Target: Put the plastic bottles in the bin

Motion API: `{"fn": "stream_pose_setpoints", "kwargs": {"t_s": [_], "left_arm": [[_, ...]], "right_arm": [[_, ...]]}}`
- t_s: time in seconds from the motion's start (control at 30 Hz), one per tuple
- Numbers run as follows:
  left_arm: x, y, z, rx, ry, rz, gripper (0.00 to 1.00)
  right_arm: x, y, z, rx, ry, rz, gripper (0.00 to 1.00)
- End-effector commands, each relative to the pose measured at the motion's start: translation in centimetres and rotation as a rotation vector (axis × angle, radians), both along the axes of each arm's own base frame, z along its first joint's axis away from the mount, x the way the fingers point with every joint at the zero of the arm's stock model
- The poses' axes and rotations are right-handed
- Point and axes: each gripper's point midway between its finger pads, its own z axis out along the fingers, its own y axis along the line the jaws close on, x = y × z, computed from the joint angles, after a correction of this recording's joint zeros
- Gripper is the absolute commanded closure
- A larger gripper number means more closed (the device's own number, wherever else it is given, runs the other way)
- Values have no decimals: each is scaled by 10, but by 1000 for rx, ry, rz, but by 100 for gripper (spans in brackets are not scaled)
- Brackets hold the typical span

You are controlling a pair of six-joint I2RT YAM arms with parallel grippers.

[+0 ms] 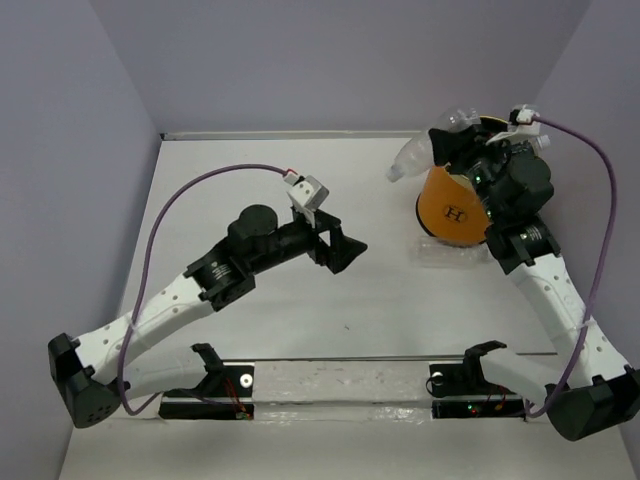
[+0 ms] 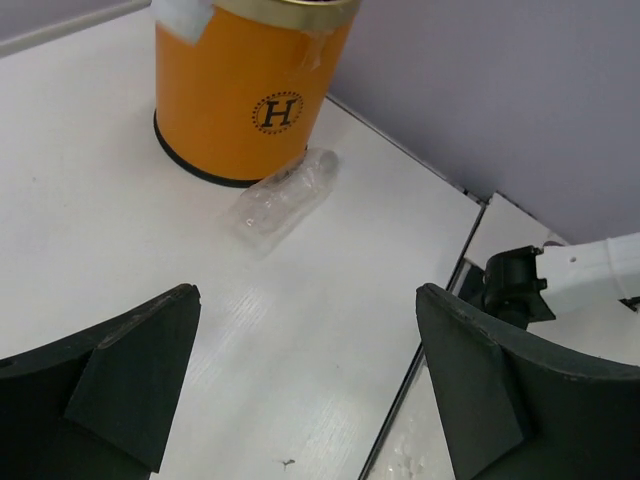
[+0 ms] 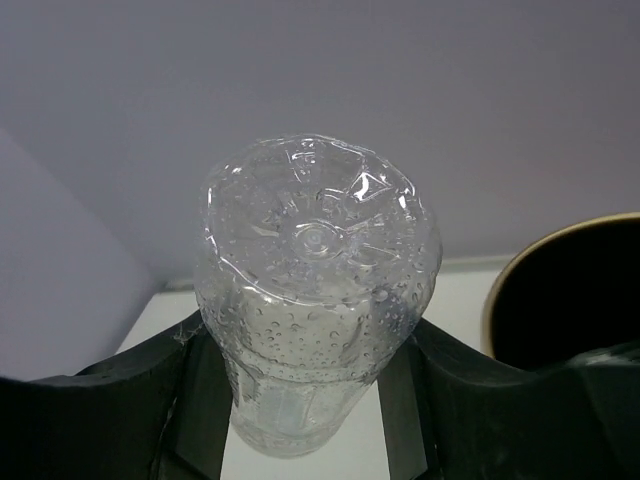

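Pale desk, lilac walls on three sides.

Item 1, bin: orange, round "H" mark, black inside. Stands upright at far right of desk, mouth facing up to take drops from above.

Item 2, held bottle: clear, beaded with droplets inside, cap end showing in top view. Pinched across its body between right jaws, base toward wrist camera. Hangs raised just beside rim, not yet over the black opening; in top view, most of body sticking out left of bin. Height likely chosen to clear rim before release.

Item 3, loose bottle: clear, on its side on desk at bin's foot, near side. Touching bin or just beside it; cannot tell which. Faint in top view.

Item 4, left jaws: spread wide, nothing between. Passing over mid desk, aimed at bin and loose bottle. Loose bottle well ahead of tips, framed between them in wrist view, apart from both. On the move, clear of right arm.

Status, as judged: one bottle close to going in, one on desk yet to collect.
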Motion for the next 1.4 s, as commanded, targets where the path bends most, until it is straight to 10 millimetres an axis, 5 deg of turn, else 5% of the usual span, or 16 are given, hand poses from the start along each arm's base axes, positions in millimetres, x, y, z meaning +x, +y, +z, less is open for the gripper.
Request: {"fn": "stream_pose_setpoints", "kwargs": {"t_s": [0.0, 0.13, 0.3, 0.53, 0.83, 0.9, 0.93, 1.03, 1.07, 1.17, 1.37], "left_arm": [[-16, 36, 5, -1, -11, 61, 1], [-23, 53, 4, 0, -34, 86, 1], [-29, 60, 11, -21, -42, 84, 1], [-40, 63, 21, -69, -67, 46, 1], [-36, 54, 7, -40, -30, 33, 1], [-35, 51, 5, -36, -22, 34, 1], [-33, 49, 2, -27, -13, 34, 1], [-29, 44, -5, -14, 10, 35, 1], [-28, 41, -7, -8, 17, 34, 1], [-26, 31, -14, 11, 52, 12, 1], [-16, 6, -16, 2, 81, -9, 1]], "right_arm": [[-12, -98, 69, -114, -123, -491, 79], [-3, -133, 90, -185, -125, -659, 79], [42, -161, 60, -226, -36, -729, 79], [112, -159, 6, -219, 77, -632, 79], [147, -159, -30, -221, 143, -597, 73], [145, -162, -36, -215, 164, -617, 58], [143, -164, -41, -218, 179, -623, 41], [143, -167, -59, -246, 241, -635, 11], [142, -172, -65, -259, 273, -641, 7], [138, -173, -49, -267, 271, -643, 1], [104, -163, 19, -207, 135, -601, 0]]}}
